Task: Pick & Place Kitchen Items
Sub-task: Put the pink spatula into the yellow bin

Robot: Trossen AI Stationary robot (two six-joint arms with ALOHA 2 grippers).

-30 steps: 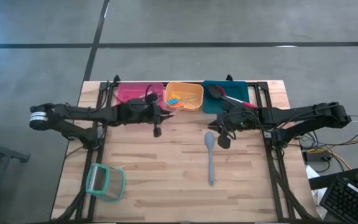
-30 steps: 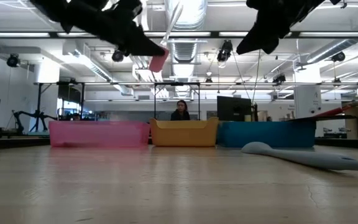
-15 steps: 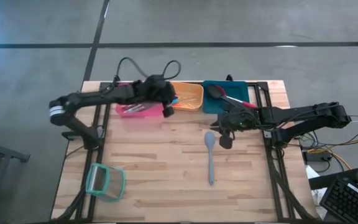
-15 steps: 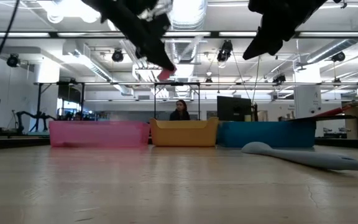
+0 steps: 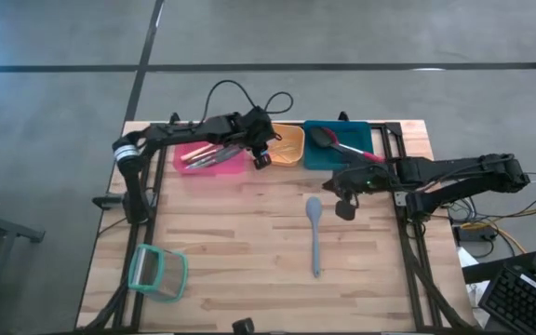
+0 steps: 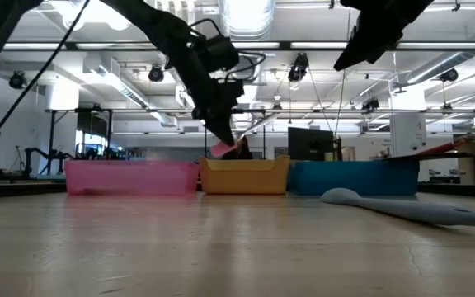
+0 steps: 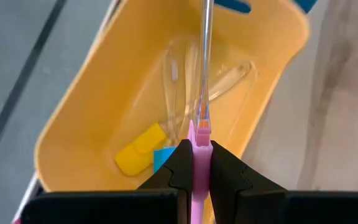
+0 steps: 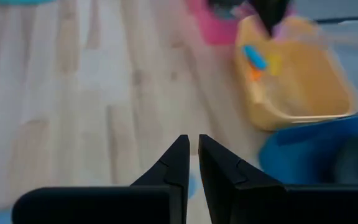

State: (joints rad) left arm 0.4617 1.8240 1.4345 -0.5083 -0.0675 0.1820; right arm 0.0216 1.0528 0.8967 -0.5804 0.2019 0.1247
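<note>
My left gripper (image 5: 261, 158) is over the left part of the orange bin (image 5: 282, 144), shut on a slim tool with a pink handle (image 7: 199, 155) and a thin clear shaft (image 7: 206, 56). In the low view it hangs just above the bin (image 6: 244, 175). A yellow piece (image 7: 138, 155) and a blue piece (image 7: 162, 158) lie in that bin. My right gripper (image 5: 345, 207) is shut and empty above the table, just right of the bowl of the grey spoon (image 5: 315, 237), which lies flat on the table. My left gripper pinches the tool's pink handle (image 7: 199, 163) between its two fingers. The shaft runs on forward past the fingertips, along the fingers, out over the inside of the orange bin. The tool is lifted clear, with the handle's pink end (image 6: 221, 150) slanting down above the bin's rim.
The pink bin (image 5: 210, 158) at the far left holds several long utensils. The teal bin (image 5: 338, 144) at the far right holds a black spoon and a utensil with a red handle. A teal-rimmed clear container (image 5: 156, 270) stands at the near left. A person sits in the room behind the bins.
My left gripper has gone from above the table in front of the pink bin toward the far edge and the right, to over the orange bin, and come down toward it, keeping the pink-handled tool. My right gripper has drifted a little toward the right edge.
</note>
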